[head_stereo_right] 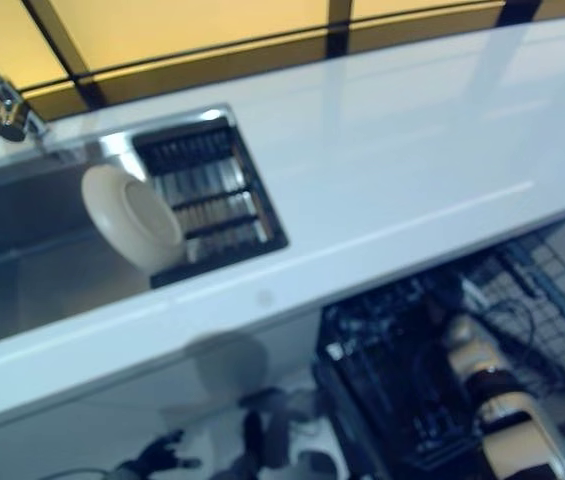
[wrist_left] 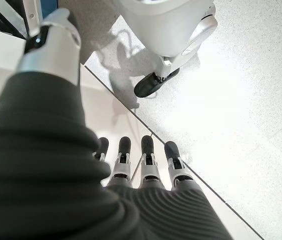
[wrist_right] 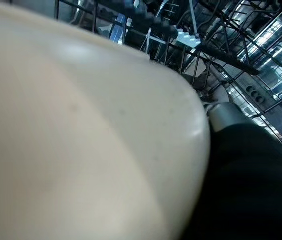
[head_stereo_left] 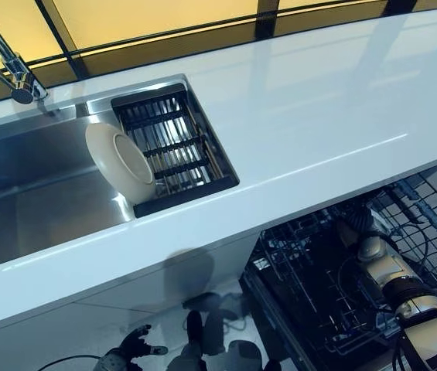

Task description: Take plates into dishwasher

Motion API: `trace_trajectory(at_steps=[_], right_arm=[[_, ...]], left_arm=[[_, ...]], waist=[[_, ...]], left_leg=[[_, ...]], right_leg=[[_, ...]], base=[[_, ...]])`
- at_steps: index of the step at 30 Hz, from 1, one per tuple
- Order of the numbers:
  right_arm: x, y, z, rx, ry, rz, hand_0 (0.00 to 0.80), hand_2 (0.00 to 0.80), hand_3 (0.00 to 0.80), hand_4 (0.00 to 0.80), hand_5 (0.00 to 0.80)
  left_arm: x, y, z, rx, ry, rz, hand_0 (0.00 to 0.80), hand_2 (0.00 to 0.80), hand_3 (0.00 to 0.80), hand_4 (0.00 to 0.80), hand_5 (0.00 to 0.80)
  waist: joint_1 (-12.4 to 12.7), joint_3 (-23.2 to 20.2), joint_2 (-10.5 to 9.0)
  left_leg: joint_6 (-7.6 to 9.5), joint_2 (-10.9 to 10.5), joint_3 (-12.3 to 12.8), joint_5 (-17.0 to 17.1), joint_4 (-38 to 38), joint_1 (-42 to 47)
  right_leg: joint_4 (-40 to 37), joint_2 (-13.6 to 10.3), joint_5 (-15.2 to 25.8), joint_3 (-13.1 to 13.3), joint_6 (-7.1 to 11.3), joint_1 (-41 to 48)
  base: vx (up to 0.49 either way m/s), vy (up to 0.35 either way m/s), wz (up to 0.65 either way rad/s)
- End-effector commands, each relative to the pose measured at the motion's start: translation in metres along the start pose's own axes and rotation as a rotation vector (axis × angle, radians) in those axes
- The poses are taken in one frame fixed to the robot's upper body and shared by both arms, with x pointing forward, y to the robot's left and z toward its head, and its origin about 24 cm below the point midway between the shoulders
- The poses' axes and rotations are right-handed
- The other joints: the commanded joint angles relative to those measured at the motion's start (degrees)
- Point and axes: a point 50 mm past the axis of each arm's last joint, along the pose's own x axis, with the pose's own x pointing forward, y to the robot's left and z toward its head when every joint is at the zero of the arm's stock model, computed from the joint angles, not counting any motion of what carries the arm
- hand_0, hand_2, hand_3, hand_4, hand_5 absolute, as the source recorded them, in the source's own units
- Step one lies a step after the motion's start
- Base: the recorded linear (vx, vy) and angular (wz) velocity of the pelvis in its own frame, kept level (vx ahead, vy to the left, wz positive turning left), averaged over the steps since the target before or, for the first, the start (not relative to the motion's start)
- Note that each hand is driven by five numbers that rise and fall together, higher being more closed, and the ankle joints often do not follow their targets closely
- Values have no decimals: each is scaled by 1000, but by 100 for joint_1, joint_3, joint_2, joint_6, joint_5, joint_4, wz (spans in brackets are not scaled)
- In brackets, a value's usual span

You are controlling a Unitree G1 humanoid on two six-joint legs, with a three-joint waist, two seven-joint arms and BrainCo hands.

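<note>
A cream plate (head_stereo_left: 121,162) leans upright in the black drying rack (head_stereo_left: 179,147) at the sink's right end. A second cream plate (wrist_right: 81,140) fills the right wrist view, with the dishwasher's wire rack (wrist_right: 190,55) just past it. My right hand (wrist_right: 224,114) is pressed against this plate's rim, inside the open dishwasher (head_stereo_left: 319,286) under the counter. Its fingers are mostly hidden behind the plate. My left hand (wrist_left: 145,155) hangs open and empty near the floor (head_stereo_left: 129,348).
A white counter (head_stereo_left: 319,116) runs across the view, with a steel sink (head_stereo_left: 32,185) and faucet (head_stereo_left: 13,69) at the left. A pulled-out wire basket (head_stereo_left: 427,216) of the dishwasher shows at the right.
</note>
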Motion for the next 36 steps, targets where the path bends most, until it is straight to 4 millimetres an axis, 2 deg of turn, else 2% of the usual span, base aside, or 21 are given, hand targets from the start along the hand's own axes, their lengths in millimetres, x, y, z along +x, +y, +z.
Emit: trace_trajectory(at_steps=[1,12,13,14,36], right_arm=[[-7,-7,-60,-92,212,9,800,800,800,800,800],[-12,-1,-68,-100,225,37,800,800,800,800,800],[-13,1,-71,-104,235,43,364,364,364,364,364],[-14,2,-71,-107,236,45,0,0,0,0,0],[-31,12,-70,-32,148,44,0,0,0,0,0]], left_arm=[[3,0,10,16,-27,7,0,0,0,0,0],[2,1,6,11,-12,12,0,0,0,0,0],[2,0,4,11,-5,11,0,0,0,0,0],[1,0,3,11,-4,10,0,0,0,0,0],[-6,-3,-20,2,63,14,0,0,0,0,0]], waist=[[27,51,-6],[22,15,-42],[20,-3,-51],[21,-4,-53],[-90,-115,-201]], left_leg=[[-333,72,-65,-269,261,-31],[-328,69,-99,-244,282,19],[-330,69,-107,-240,281,41],[-331,70,-108,-237,280,47],[-348,121,-44,-210,311,244]], right_leg=[[632,-36,204,146,-62,-733],[598,-18,222,182,-66,-612],[588,-9,220,192,-71,-573],[586,-7,221,192,-72,-565],[480,35,263,280,-64,-221]], base=[[0,0,0],[4,-1,0],[44,-10,1],[45,-9,0],[25,-5,-1]])
